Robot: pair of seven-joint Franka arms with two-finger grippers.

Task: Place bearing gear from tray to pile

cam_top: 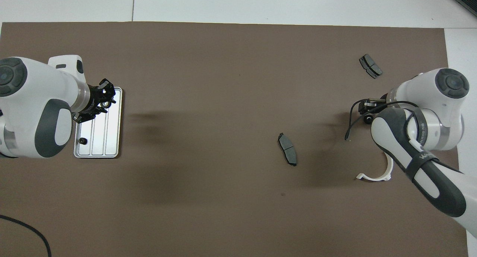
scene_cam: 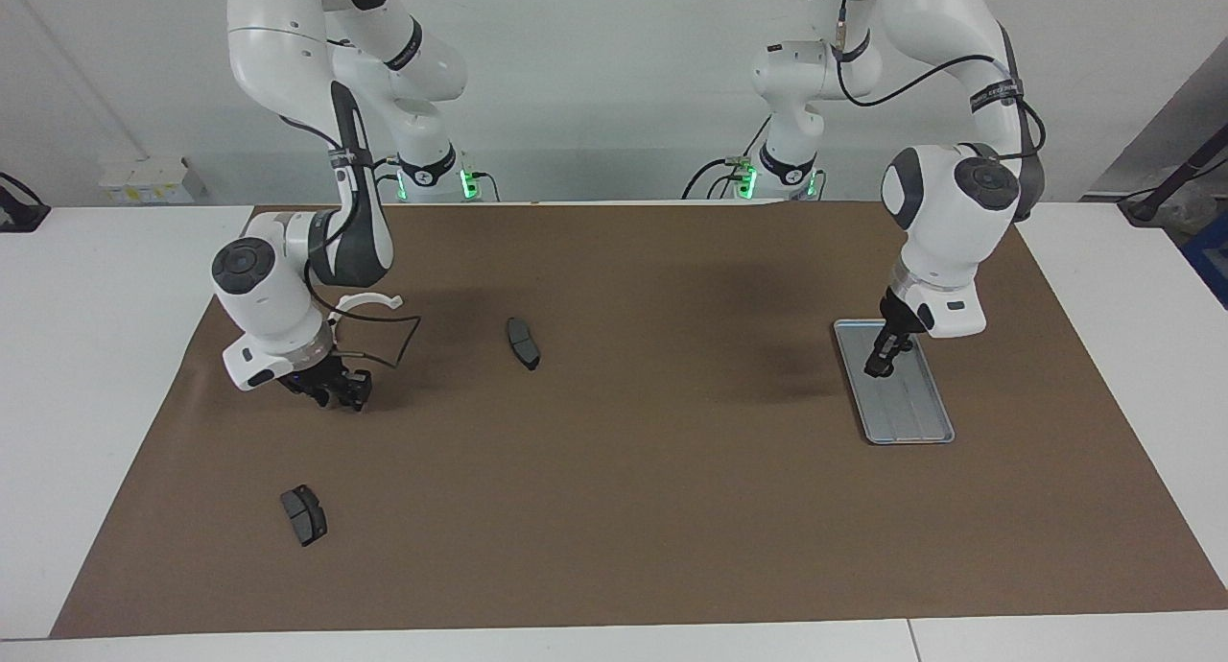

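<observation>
- Currently the bearing gear point(cam_top: 106, 101) is up in the air over the tray point(scene_cam: 911, 417), pinched at the tip of the left gripper point(scene_cam: 878, 366).
- From overhead, the left gripper's fingers point(cam_top: 101, 95) are drawn in close on that small ring-shaped part; I read it as a narrow grip.
- In the facing view the gripper hangs well above the tray floor, over the half of the tray nearer the robots.
- A second gear point(cam_top: 82, 140), small and dark, lies on the tray near its corner closest to the robots.
- The tray itself sits flat on the brown mat point(scene_cam: 672, 508) at the left arm's end of the bench point(scene_cam: 96, 355).
- The pile lies toward the right arm's end, well apart from the tray.
- It is a white half-ring bracket point(scene_cam: 369, 302), one brake pad point(scene_cam: 523, 342) toward the middle of the mat, and another brake pad point(scene_cam: 303, 514) farther from the robots.
- The right gripper point(scene_cam: 334, 395) is low over the mat, between the bracket and the farther pad.
- I cannot tell how wide its fingers stand, or whether they hold anything.
- From overhead, a small dark round part point(cam_top: 368, 118) shows just beside the right gripper; I cannot tell whether the two touch.
</observation>
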